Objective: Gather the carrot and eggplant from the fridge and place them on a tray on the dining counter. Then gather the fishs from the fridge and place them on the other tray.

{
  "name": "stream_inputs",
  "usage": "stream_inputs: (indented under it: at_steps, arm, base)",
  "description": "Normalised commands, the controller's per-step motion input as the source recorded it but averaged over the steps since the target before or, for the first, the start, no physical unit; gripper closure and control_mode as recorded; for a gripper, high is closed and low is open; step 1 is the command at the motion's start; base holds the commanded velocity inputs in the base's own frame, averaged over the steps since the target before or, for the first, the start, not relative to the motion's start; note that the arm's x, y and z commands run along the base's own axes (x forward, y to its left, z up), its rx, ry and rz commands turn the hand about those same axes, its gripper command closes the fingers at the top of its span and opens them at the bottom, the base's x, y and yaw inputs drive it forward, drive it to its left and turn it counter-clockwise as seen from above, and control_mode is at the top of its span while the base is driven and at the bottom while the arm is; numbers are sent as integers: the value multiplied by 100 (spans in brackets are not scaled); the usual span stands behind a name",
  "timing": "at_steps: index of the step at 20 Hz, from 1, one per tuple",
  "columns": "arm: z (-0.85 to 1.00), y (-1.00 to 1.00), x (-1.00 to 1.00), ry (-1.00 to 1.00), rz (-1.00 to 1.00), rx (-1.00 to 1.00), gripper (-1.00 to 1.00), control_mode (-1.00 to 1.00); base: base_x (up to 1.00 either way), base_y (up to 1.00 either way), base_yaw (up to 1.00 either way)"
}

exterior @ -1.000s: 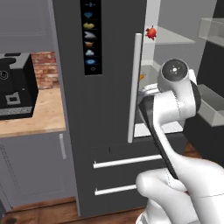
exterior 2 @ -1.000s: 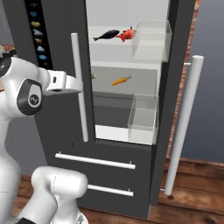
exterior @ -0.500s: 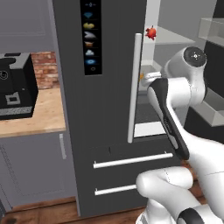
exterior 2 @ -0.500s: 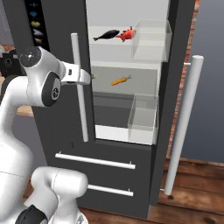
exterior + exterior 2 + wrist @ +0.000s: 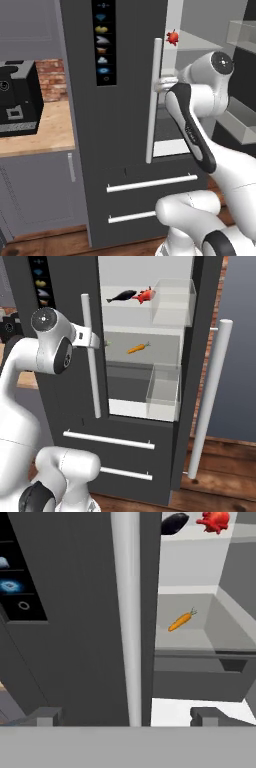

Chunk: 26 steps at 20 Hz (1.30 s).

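The tall dark grey fridge [image 5: 60, 301] has its right door swung open. On its middle shelf lies the small orange carrot [image 5: 138, 348] [image 5: 180, 620]. A dark fish rests on the top shelf. My gripper [image 5: 102, 342] [image 5: 161, 85] [image 5: 127, 717] is at the shut left door's pale handle [image 5: 127, 612]. It is open, with a finger on each side of the bar and nothing held. The trays and the dining counter are out of view.
A red item [image 5: 145, 294] lies next to the dark one. Clear bins [image 5: 165, 391] stand on the shelves. The open door's long handle [image 5: 210, 401] juts out at the right. A black coffee machine [image 5: 17, 100] sits on a wooden counter [image 5: 40, 142] to the left. Two drawer bars [image 5: 150, 182] run below.
The arm's upper joints have swung right and up, and the hand has moved forward to the left door's handle. The gripper has stayed open.
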Motion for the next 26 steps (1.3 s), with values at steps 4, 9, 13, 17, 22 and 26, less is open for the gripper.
stream_inputs:
  at_steps: [4, 9, 13, 17, 22, 26]
  arm:
    - [0, 12, 26, -5, 0, 2, -100, -100]
    - [3, 0, 28, 0, -2, 0, -100, -100]
    - [1, 0, 40, 0, 0, 0, -100, -100]
    - [0, 5, 45, 0, 0, 0, -100, -100]
    - [0, 11, 43, 0, 0, 0, -100, -100]
    - [0, 12, 35, 0, 0, -2, -100, -100]
  base:
    - [0, 0, 0]
    - [0, 0, 0]
    - [0, 0, 0]
    - [0, 0, 0]
    - [0, 0, 0]
    - [0, 0, 0]
